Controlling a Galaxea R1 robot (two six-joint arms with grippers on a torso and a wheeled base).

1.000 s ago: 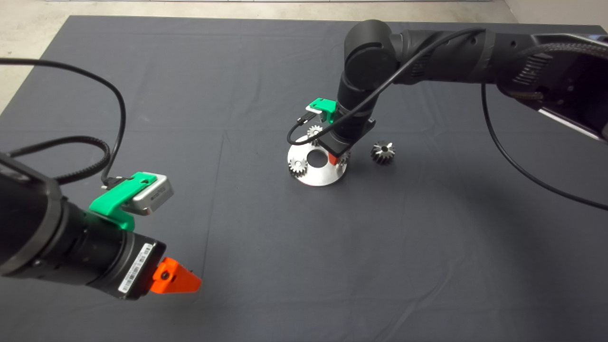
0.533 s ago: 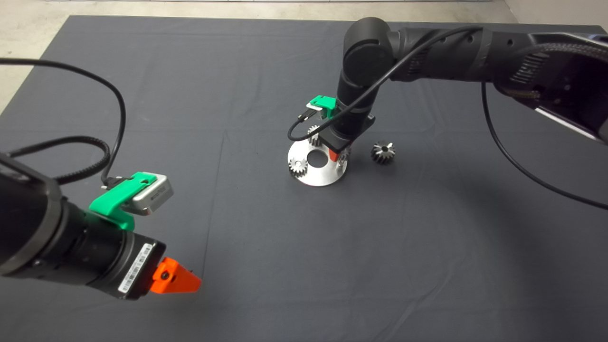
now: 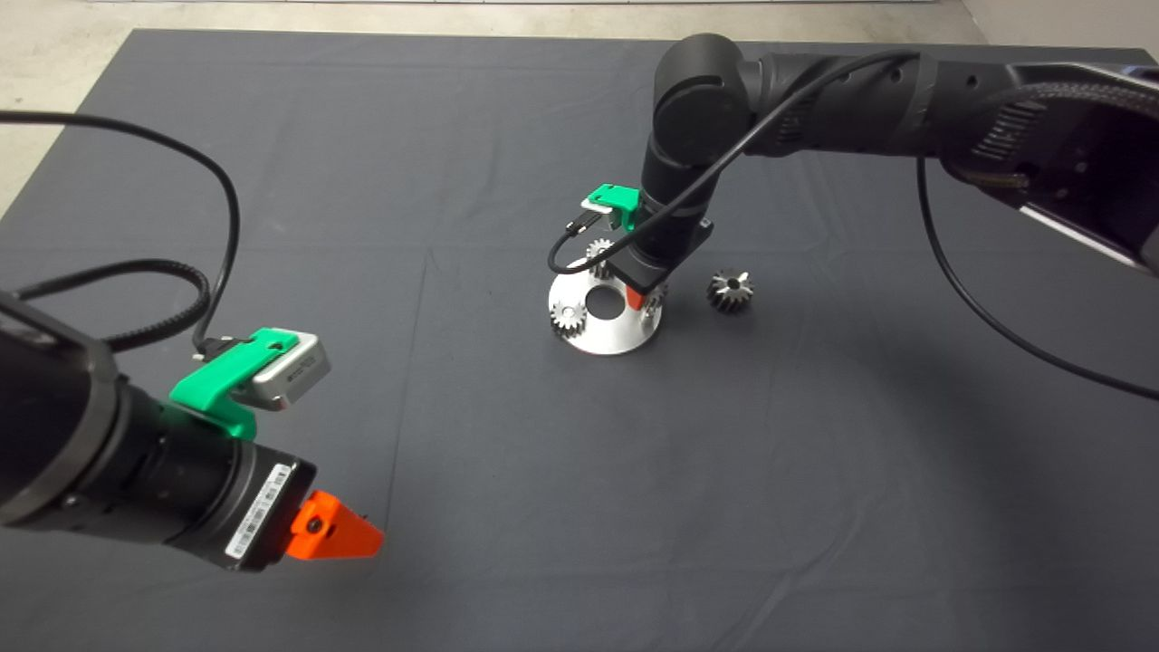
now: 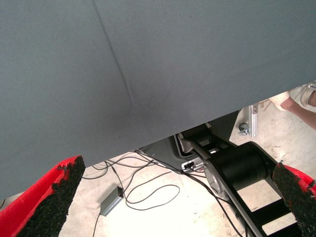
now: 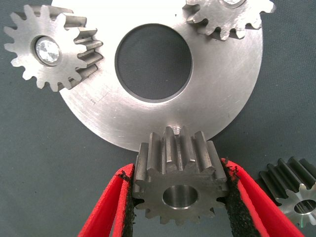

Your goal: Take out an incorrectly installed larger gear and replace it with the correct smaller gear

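**Almost seated: small gear was right at its pin**

Okay, starting nearest. The left gripper (image 3: 349,536) sat idle over the near left corner of the mat (image 3: 272,109), fingers spread wide with nothing between them. Its wrist camera caught the mat and its edge, with cables, equipment and a person's hand past it.

Further in, around the middle of the mat, lay the round steel plate (image 3: 598,337) with two light silver gears (image 3: 568,317) on it. The right gripper (image 3: 639,299) was down at the plate's right-hand rim, clamped on the smaller gear (image 5: 168,163), pads on both flanks. The gear's bore wasn't on the pin (image 5: 174,131). From the wrist view the pin poked up just behind it.

What changed: compared with a second before, the right wrist had come up a touch and shifted slightly toward the far edge. I read that as a re-line over the pin rather than a finished drop.

Just beside the plate, toward the mat's right edge, the larger gear (image 3: 730,290) lay loose. So the removal looked done and only the seating was left.
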